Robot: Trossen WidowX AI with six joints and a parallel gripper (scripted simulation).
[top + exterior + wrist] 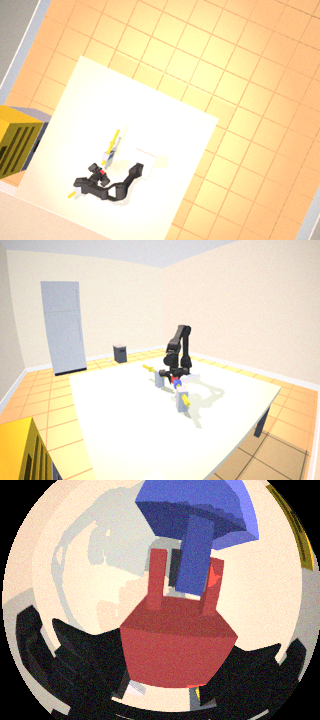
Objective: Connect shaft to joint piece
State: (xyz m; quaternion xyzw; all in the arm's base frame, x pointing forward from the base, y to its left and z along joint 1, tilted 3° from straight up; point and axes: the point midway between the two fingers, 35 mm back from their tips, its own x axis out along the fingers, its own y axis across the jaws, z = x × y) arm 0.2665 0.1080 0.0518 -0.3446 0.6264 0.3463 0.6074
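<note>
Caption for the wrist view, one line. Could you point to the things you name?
Red joint piece (179,655) held between the gripper's jaws, its two prongs flanking the blue part's (197,555) tongue.

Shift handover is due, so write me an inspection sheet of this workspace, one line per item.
Surface: pale table top, brightly lit.
Joint piece: red part, beside the blue piece.
Second shaft: yellow, through its block, short of the joint piece.
Fixed shaft: yellow, in the other block.
Clutter: nothing seen.
End effector: shut on the red part.
Cables: nothing seen.
Surroundings: tiled floor, fridge, dark bin, yellow cabinet.
</note>
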